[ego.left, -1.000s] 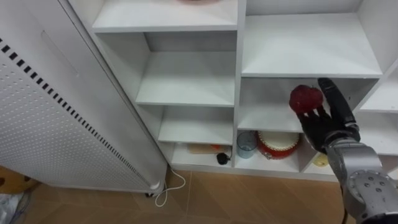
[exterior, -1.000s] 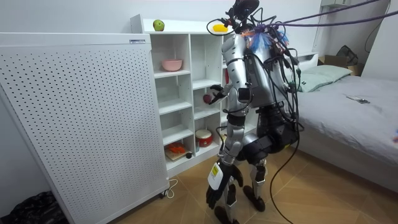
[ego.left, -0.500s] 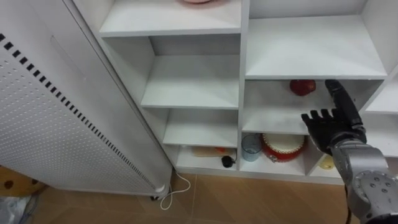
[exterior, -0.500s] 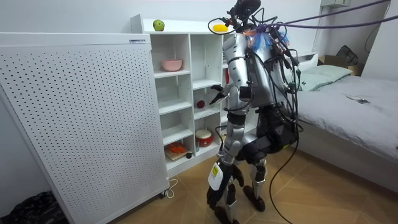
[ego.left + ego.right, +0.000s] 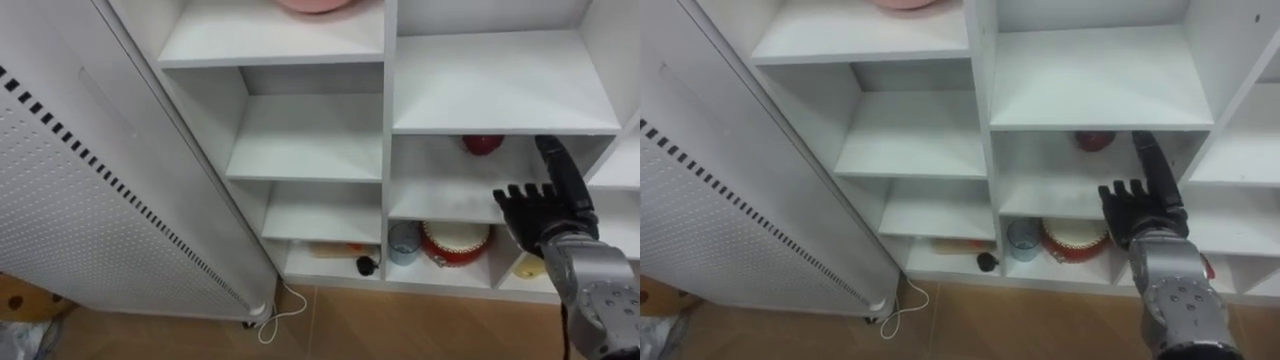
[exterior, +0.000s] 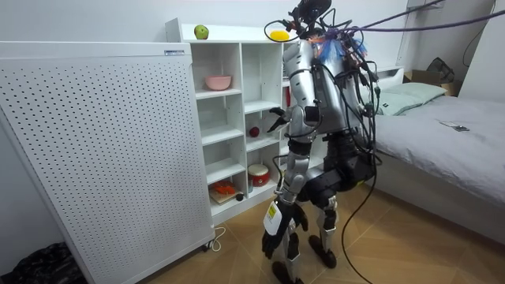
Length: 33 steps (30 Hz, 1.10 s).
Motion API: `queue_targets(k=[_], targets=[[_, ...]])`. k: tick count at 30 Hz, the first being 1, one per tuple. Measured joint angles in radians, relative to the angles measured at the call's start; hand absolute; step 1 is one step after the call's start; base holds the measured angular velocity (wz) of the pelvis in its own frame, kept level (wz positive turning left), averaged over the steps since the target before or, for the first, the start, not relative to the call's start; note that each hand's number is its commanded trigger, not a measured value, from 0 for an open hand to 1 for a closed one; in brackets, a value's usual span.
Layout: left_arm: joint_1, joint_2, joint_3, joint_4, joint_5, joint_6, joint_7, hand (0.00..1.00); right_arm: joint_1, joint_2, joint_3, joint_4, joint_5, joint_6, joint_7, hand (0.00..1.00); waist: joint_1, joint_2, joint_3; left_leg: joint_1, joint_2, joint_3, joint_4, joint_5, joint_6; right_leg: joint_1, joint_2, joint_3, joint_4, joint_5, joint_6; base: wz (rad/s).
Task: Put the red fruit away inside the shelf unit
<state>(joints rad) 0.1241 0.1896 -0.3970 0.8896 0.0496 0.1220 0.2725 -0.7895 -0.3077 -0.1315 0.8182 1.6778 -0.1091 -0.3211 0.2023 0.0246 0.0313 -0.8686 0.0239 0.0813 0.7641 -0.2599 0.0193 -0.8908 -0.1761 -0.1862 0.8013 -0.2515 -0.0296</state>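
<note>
My right robot hand (image 5: pixel 535 205) is spread flat and empty at centre right, beside the red fruit (image 5: pixel 483 143) resting on a closet (image 5: pixel 490 90) shelf (half hidden under the board above). Pulling back carelessly could clip the shelf edge and set the fruit rolling.

The white closet (image 5: pixel 500 90) is divided into open compartments. A red fruit (image 5: pixel 483 144) is seen at the back of a right-column shelf. On the shelf below, a red round container (image 5: pixel 455 243) and a blue cup (image 5: pixel 404 241) are set side by side. A pink bowl (image 5: pixel 318 5) is kept on an upper left shelf. A green fruit (image 6: pixel 201 31) and a yellow fruit (image 6: pixel 278 35) are placed on top.
</note>
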Motion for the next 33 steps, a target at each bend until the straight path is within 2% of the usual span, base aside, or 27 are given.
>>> queue_targets(k=[6,7,9,12,15,17,19,21,23,26,28,29,31,33], targets=[[0.001,0.001,0.002,0.055,0.003,0.001,-0.024,0.0,0.079,0.0,-0.011,0.175,0.054,0.024,0.115,0.0,-0.002,0.0,0.0042,0.139,0.001,-0.004,-0.094,0.005,-0.005,0.142,0.013,-0.013,-0.094,0.007,0.009,-0.01],[0.0,0.003,0.003,0.069,0.003,0.001,-0.03,0.0,0.097,0.001,-0.011,0.217,0.054,0.025,0.138,0.0,-0.001,0.002,0.0087,0.169,0.003,-0.004,-0.117,0.008,-0.007,0.174,0.021,-0.014,-0.121,0.013,0.011,-0.05],[0.0,0.007,0.003,0.085,0.001,0.001,-0.045,0.0,0.132,0.005,-0.011,0.275,0.054,0.032,0.16,0.0,-0.003,0.004,0.0115,0.211,0.003,-0.003,-0.152,0.015,-0.008,0.218,0.025,-0.018,-0.158,0.018,0.014,-0.02],[-0.028,0.007,0.005,0.116,0.005,0.003,-0.067,0.0,0.184,0.015,-0.013,0.309,0.054,0.038,0.175,0.0,-0.006,0.003,0.0133,0.244,-0.001,-0.003,-0.186,0.019,-0.008,0.244,0.026,-0.019,-0.183,0.021,0.019,0.0],[-0.052,0.005,0.032,0.134,0.012,0.002,-0.069,0.0,0.222,0.054,-0.019,0.38,0.047,0.041,0.212,0.0,-0.009,0.0,0.0165,0.296,-0.002,-0.003,-0.224,0.021,-0.01,0.296,0.03,-0.023,-0.216,0.02,0.021,0.0],[-0.064,-0.007,0.06,0.153,0.011,0.001,-0.069,0.0,0.259,0.086,-0.02,0.391,0.041,0.047,0.221,0.0,-0.017,0.001,0.0174,0.328,-0.002,-0.003,-0.245,0.021,-0.01,0.328,0.033,-0.025,-0.234,0.019,0.024,0.02],[-0.073,-0.024,0.112,0.165,0.011,0.001,-0.065,0.0,0.316,0.131,-0.019,0.414,0.025,0.069,0.248,0.0,-0.037,0.002,0.0188,0.374,0.0,-0.01,-0.27,0.022,-0.012,0.387,0.04,-0.039,-0.27,0.02,0.029,0.14],[-0.083,-0.031,0.12,0.171,0.013,-0.001,-0.057,0.0,0.358,0.164,-0.018,0.433,0.024,0.069,0.252,0.0,-0.055,0.002,0.0191,0.412,-0.001,-0.021,-0.291,0.023,-0.013,0.434,0.046,-0.046,-0.301,0.021,0.036,0.17],[-0.098,-0.054,0.155,0.189,0.038,-0.003,-0.051,0.0,0.398,0.19,-0.018,0.465,0.0,0.07,0.27,0.0,-0.074,0.005,0.0181,0.457,-0.003,-0.033,-0.32,0.027,-0.015,0.488,0.049,-0.062,-0.339,0.028,0.04,0.15],[-0.099,-0.064,0.195,0.189,0.079,-0.03,-0.039,0.0,0.484,0.219,-0.004,0.479,-0.037,0.08,0.296,0.0,-0.095,0.001,0.0133,0.526,-0.003,-0.037,-0.372,0.035,-0.016,0.563,0.061,-0.066,-0.396,0.04,0.046,0.03],[-0.081,-0.062,0.231,0.186,0.083,-0.05,-0.021,0.0,0.56,0.22,0.033,0.478,-0.098,0.089,0.327,0.0,-0.122,-0.007,0.001,0.582,-0.005,-0.035,-0.424,0.046,-0.018,0.616,0.068,-0.066,-0.441,0.049,0.051,-0.02],[-0.073,-0.062,0.238,0.186,0.083,-0.054,-0.011,0.0,0.578,0.22,0.033,0.478,-0.11,0.09,0.333,0.0,-0.129,-0.009,-0.0024,0.598,-0.005,-0.032,-0.436,0.047,-0.018,0.629,0.068,-0.066,-0.447,0.05,0.051,-0.06],[-0.032,-0.063,0.269,0.181,0.085,-0.072,0.004,0.0,0.662,0.219,0.032,0.477,-0.126,0.09,0.359,0.0,-0.154,-0.02,-0.0189,0.676,-0.005,-0.024,-0.475,0.049,-0.02,0.698,0.074,-0.065,-0.486,0.051,0.054,-0.11],[-0.009,-0.059,0.305,0.181,0.086,-0.082,0.009,0.0,0.718,0.217,0.03,0.476,-0.158,0.092,0.37,0.0,-0.174,-0.032,-0.0278,0.729,-0.003,-0.019,-0.502,0.05,-0.022,0.749,0.079,-0.065,-0.512,0.05,0.055,-0.09]])
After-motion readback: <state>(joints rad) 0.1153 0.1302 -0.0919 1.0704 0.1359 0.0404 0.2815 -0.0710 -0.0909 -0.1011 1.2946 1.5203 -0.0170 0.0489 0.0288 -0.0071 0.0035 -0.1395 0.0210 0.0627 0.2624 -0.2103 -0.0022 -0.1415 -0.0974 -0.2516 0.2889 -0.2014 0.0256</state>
